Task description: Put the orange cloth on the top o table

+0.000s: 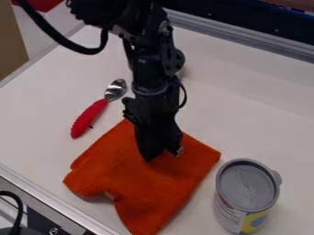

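Cable (20, 210), black, curves in at the lower left, beside the table's metal edging. Above it, at the upper left, we note a brown panel (10, 43) and, at the top edge, part of something red (43, 4). Next comes a spoon (93, 112) on the white table (30, 133): ridged red handle toward us, metal bowl pointing away, the whole of it apart from the cloth and up-left of it.

Orange cloth (144, 188) lies on the table, front and centre, folded and uneven along its left side. We see a small pale tag (109, 196) at that side, too small to make out. Gripper (163, 155) hangs down over the cloth's upper part, tips a little above the fabric; how far it is open, and whether it has hold of any cloth, we cannot tell. Behind the arm we catch the edge of something round, mostly hidden.

Right of the cloth, near its right corner, a can (248, 195) stands upright: grey top, printed label (229, 214) in white, red and yellow.
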{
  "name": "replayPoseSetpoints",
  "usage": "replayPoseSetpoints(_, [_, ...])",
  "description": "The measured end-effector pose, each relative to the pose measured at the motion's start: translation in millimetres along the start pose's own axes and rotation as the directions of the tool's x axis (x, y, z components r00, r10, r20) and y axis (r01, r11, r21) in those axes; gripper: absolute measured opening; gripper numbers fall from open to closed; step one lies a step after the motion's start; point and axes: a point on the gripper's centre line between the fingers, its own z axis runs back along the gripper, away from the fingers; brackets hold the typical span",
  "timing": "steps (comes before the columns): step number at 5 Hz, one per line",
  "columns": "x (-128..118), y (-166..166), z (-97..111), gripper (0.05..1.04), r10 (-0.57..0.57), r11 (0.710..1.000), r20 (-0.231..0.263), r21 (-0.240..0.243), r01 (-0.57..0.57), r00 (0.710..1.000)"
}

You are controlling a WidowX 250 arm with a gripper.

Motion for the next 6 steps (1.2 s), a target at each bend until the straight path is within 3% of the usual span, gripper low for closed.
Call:
replayPoseSetpoints(3, [24.5,1.1,-10.1,0.052,-0.018,0.999,0.08,-0.026,0.02,0.997])
replayPoseSetpoints(4, [32.9,-0.7,-10.3,0.052,-0.105,0.995,0.048,0.005,0.105,0.993])
replayPoseSetpoints(6, [51.0,-9.9,-10.2,0.052,-0.297,0.955,0.017,0.034,0.296,0.955])
